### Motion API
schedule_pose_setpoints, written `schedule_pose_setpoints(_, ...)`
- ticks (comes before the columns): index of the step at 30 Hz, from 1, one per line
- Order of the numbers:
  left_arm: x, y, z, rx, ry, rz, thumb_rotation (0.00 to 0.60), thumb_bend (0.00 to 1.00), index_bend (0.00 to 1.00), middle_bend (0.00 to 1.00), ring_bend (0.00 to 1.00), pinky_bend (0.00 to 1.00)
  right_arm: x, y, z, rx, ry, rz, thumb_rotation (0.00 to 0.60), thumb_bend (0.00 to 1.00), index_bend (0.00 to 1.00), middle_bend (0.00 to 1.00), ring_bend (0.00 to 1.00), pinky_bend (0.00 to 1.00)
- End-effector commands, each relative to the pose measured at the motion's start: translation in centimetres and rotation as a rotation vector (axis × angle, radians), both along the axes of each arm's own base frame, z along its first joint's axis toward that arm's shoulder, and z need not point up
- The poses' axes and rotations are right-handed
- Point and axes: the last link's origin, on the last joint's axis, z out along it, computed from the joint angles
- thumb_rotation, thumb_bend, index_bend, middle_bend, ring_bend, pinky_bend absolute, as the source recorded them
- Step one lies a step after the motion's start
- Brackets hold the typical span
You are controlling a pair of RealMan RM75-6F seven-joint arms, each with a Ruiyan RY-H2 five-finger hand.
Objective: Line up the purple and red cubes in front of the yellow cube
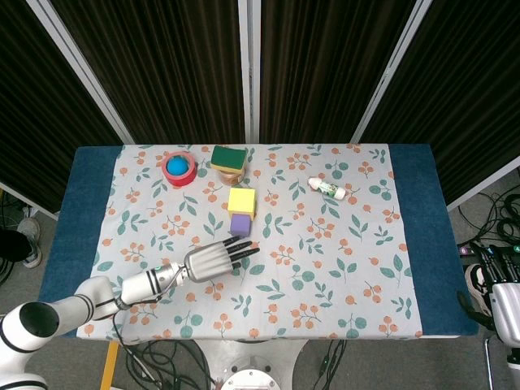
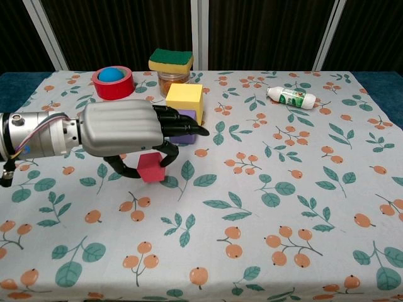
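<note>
The yellow cube [image 2: 184,99] [image 1: 241,200] stands mid-table with the purple cube [image 2: 187,138] [image 1: 240,224] touching its near side. In the chest view, dark fingertips partly cover the purple cube. My left hand [image 2: 126,129] [image 1: 215,258] hovers just in front of it, palm down. It pinches the red cube [image 2: 151,168] between the thumb and one curled finger. That cube is tilted and sits just in front and left of the purple one. The head view hides it under the hand. My right hand [image 1: 497,292] hangs off the table's right edge, holding nothing.
At the back left stands a red tape roll [image 2: 113,82] with a blue ball inside. Beside it, a jar [image 2: 172,80] carries a green-yellow sponge on top. A small white bottle [image 2: 289,96] lies at the back right. The flowered cloth [image 2: 283,207] covers the table.
</note>
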Motion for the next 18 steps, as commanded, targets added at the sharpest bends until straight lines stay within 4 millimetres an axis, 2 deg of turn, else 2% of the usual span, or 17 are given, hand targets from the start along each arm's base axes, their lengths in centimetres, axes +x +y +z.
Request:
schedule_pose_setpoints(1,1.0,1.1,0.2,0.03,0.0,-0.019,0.6,0.25,0.55,0.13,0.08,0.18,0.0,0.0,0.0,-0.001,0.0,0.0,0.6,0.22,0.0,0.14,0.06,0.19)
schedule_pose_setpoints(7,2.7,2.9,-0.6,0.056,-0.003,-0.011,0.6,0.25,0.55,0.13,0.08,0.18,-0.2,0.2,0.3,-0.008,0.001,-0.006,0.6,0.22,0.0,0.14,0.06,0.19)
schedule_pose_setpoints(18,3.9,3.9,-2.6,0.082,0.046,-0.049,0.6,0.25,0.54,0.13,0.08,0.18,-0.6,0.3,0.4,-0.012,-0.001,-0.015,0.6,0.22,0.0,0.14,0.07,0.19)
